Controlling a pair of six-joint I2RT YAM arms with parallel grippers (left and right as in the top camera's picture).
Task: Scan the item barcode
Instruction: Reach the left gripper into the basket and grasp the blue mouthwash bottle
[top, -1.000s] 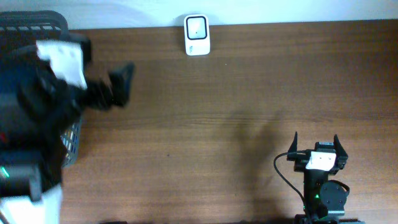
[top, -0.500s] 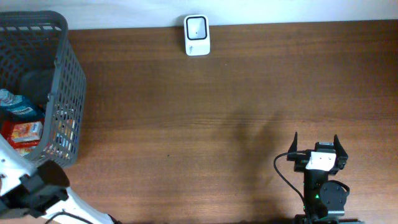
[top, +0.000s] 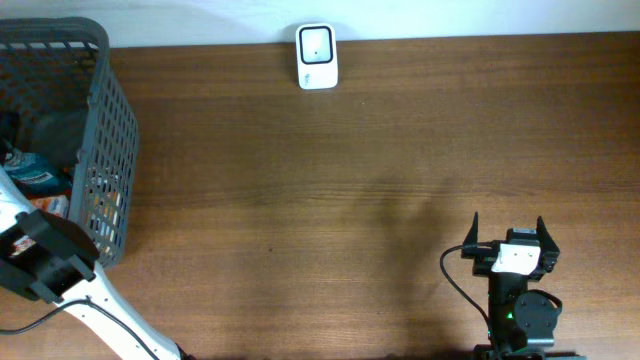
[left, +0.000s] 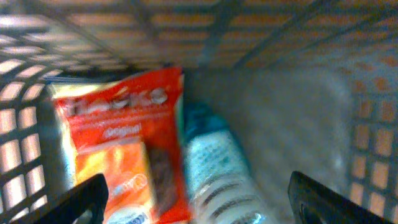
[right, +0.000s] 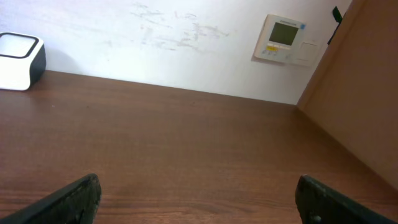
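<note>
The worktop (top: 350, 180) is dark brown wood-grain board with a smooth, matt face. At its far left stands a grey plastic basket (top: 110, 130), its walls an open lattice of square holes under a thick rolled rim. Against the pale wall at the far edge sits the scanner (top: 317, 56), a small white block with rounded corners and a pale, dark-rimmed square window on top.

The items to scan lie in the basket. The left wrist view looks down into it: a glossy red and orange snack packet (left: 118, 143), flat and crinkled, with white lettering too blurred to read in full, lies on the basket floor. Just beside it, touching along one edge, is a teal-and-white pack (left: 214, 162) with a rounded body; whether it is a pouch or a bottle cannot be told.

The left arm (top: 45, 265), white with a black wrist block, reaches over the basket's near corner. The left fingers (left: 84, 199), black and blunt, stand wide apart above the two packs, holding nothing and touching neither.

The right arm (top: 520, 300) sits at the near right edge of the worktop. The right fingers (right: 71, 199) are spread to their widest, empty, hanging over bare wood and pointing toward the wall, where a small beige control panel (right: 283, 37) is mounted.
</note>
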